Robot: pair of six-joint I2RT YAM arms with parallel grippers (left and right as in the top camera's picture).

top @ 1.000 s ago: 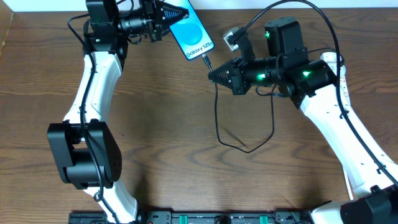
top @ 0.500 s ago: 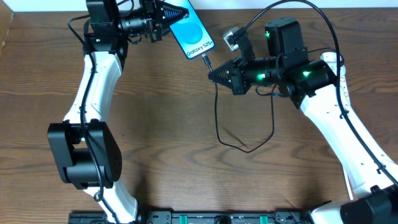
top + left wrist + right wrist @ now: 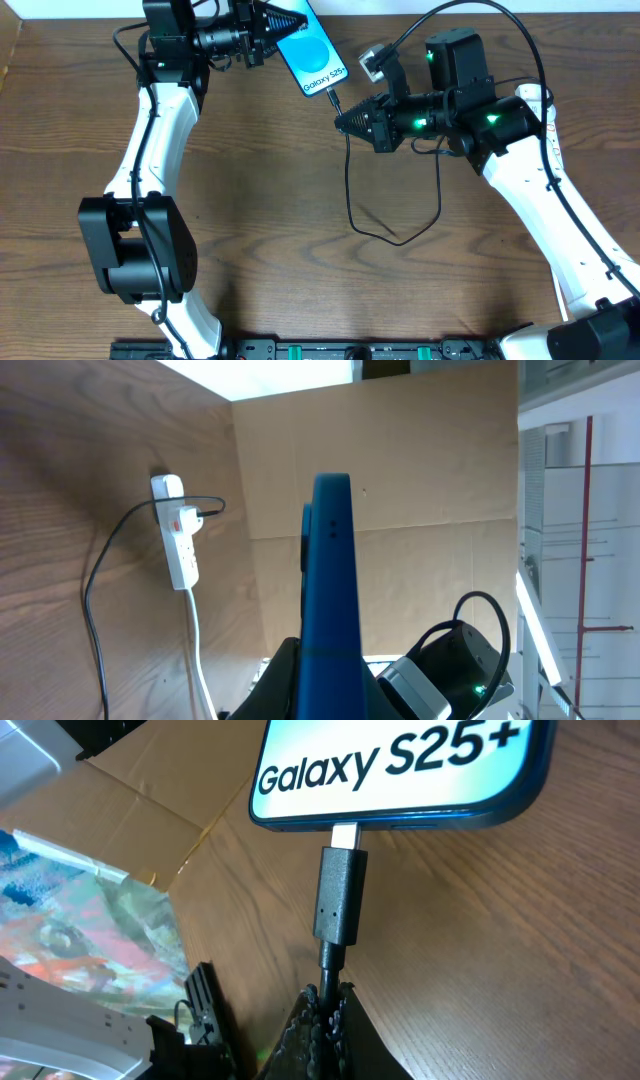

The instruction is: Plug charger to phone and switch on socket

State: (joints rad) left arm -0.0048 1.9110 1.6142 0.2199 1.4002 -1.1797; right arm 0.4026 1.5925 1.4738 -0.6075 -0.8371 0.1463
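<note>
1. The left gripper (image 3: 288, 20) clamps the phone (image 3: 318, 58) at the far edge of the wooden table (image 3: 300, 300). The jaws are closed on the upper end, and the blue "Galaxy S25+" screen faces the overhead camera.
2. The right gripper (image 3: 342, 120) sits just below the phone's lower end. Its jaws are pinched narrow around the charger (image 3: 350, 190), right behind the small black plug (image 3: 340, 895).
3. From the right wrist, the plug lines up with the phone's (image 3: 400, 760) bottom edge. Its metal tip meets the port there, and a short length of bare metal shows between plug body and frame.
4. Overhead, the thin black cable drops from the right gripper, loops across the table and climbs back toward the right arm.
5. From the left wrist, the phone (image 3: 330, 610) appears edge-on between the fingers. Beyond it, the socket (image 3: 178, 530) lies on the wood near a cardboard wall (image 3: 400, 460). A thin black cable runs to the socket's upper end and a thick white cord (image 3: 195, 650) trails from its lower end. The position of its red-marked switch cannot be told.
</note>
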